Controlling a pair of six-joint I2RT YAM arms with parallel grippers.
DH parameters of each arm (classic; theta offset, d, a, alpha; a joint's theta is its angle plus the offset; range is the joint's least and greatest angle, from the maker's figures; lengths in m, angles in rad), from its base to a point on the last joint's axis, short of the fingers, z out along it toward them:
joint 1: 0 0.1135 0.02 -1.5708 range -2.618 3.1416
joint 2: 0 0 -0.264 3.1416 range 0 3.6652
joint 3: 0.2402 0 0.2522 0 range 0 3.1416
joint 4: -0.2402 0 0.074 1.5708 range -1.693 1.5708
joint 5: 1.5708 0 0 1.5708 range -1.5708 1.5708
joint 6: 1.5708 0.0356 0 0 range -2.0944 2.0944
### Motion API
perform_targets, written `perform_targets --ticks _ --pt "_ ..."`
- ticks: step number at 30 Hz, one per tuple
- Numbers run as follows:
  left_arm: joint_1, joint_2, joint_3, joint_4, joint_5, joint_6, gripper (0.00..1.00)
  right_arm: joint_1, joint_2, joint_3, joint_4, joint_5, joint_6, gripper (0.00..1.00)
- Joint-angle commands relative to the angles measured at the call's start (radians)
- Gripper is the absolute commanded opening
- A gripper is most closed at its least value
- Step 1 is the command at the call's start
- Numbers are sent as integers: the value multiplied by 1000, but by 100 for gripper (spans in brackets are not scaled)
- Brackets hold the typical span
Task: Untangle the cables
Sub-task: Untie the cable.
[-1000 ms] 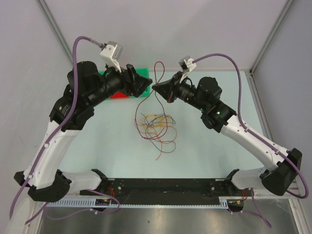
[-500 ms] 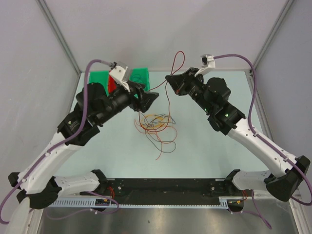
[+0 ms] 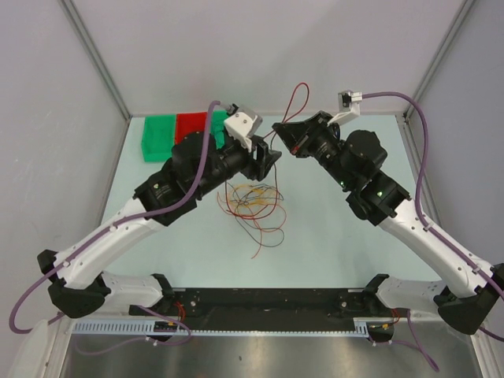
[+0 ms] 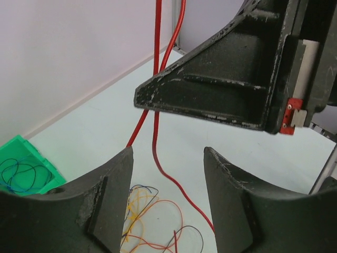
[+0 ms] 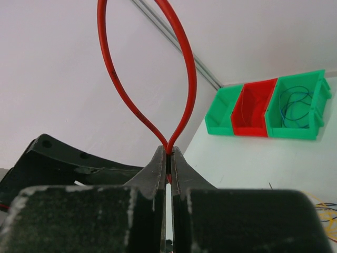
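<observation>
Right gripper [image 5: 167, 158] is clamped on one thin red cable [image 4: 154, 137], with its loop raised off the pale table [image 3: 331, 236]. Left gripper [image 4: 168, 158] has its jaws apart, straddling the hanging strands. The tangle of thin coloured cables [image 3: 252, 201] lies mid-table, mostly unsorted. A blue one sits in the green plastic bin [image 5: 292, 135]. Looks like early days.

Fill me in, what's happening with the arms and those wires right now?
The right end effector is pinched shut on a red wire, holding its loop up above the tangled pile on the table. The left end effector is open, lined up on that wire's hanging strands close by, not gripping. The rest lies unsorted.
</observation>
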Motion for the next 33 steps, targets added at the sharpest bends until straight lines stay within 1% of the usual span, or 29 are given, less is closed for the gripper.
perform_targets --ticks 1,3,6,10,14,16,22,29,30,31,33 --pt "-16 23 59 53 -20 65 58 18 -20 20 -26 3 29 0" --pt "-19 35 72 50 -29 77 57 26 -23 20 -32 5 31 0" --pt "-21 53 84 47 -52 100 50 36 -23 20 -34 3 31 0" --pt "-22 66 87 48 -71 115 38 41 -26 20 -38 3 35 0" --pt "-22 72 75 56 -58 122 35 43 -25 20 -32 -2 41 0" --pt "-22 75 75 59 -52 122 36 44 -26 20 -29 -8 43 0" --pt "-22 79 66 65 -31 137 44 44 -28 20 -17 -29 52 0" --pt "-24 73 47 57 -52 172 44 46 -39 20 -11 -58 55 0" --pt "-24 70 44 53 -57 187 46 44 -40 20 -12 -64 55 0" --pt "-22 70 43 51 -75 194 51 43 -43 20 -11 -70 57 0" --pt "-22 60 32 50 -84 209 58 44 -43 20 -12 -80 58 0"
